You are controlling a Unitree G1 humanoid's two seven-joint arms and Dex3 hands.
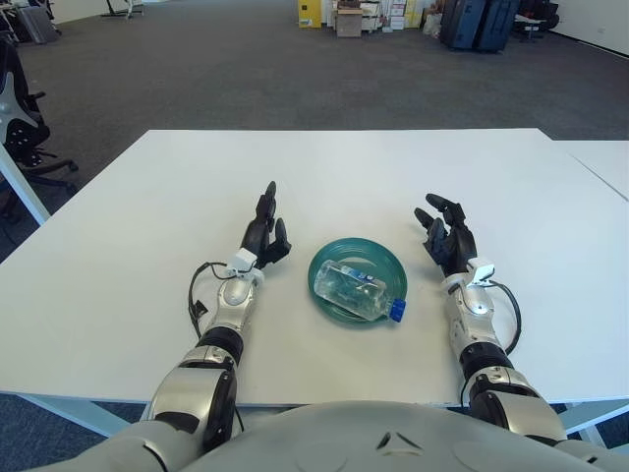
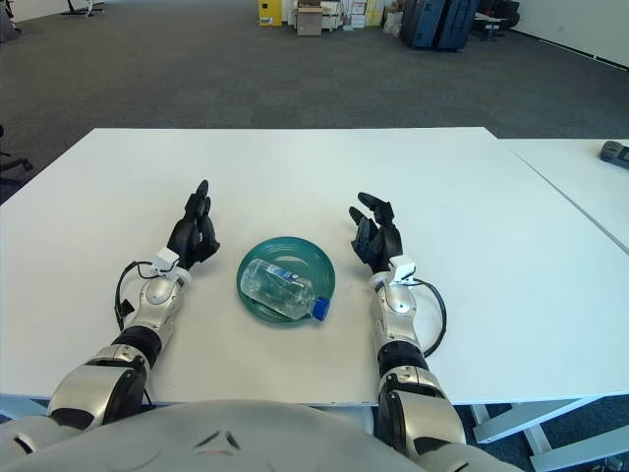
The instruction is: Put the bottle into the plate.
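A clear plastic bottle [image 1: 354, 288] is shown lying on its side inside a green plate [image 1: 383, 258]. The bottle is set aslant across the plate, its base toward the plate's left rim and its blue cap [image 1: 398, 311] projecting just over the near right rim. A blue-and-white label is seen on the upper side of the bottle. Nothing else is held by the plate.

The plate is placed on a white surface [image 1: 344, 167], near the front edge and roughly midway between the two hands. The bottle is touched by neither hand.

The left hand [image 1: 264, 232] is shown just left of the plate, clear of its rim, with the fingers extended and pointing away from the robot; nothing is held in it. The right hand [image 1: 445, 237] is shown to the right of the plate, somewhat farther from the rim, with the fingers spread and slightly curved; nothing is held in it either. A loop of black cable is seen beside each wrist.

A second white table [image 2: 590, 187] is seen to the right, with a small dark object [image 2: 615, 153] near its far edge. Dark carpet [image 1: 246, 69] is seen beyond the surface, with office chairs [image 1: 20, 108] at the left.
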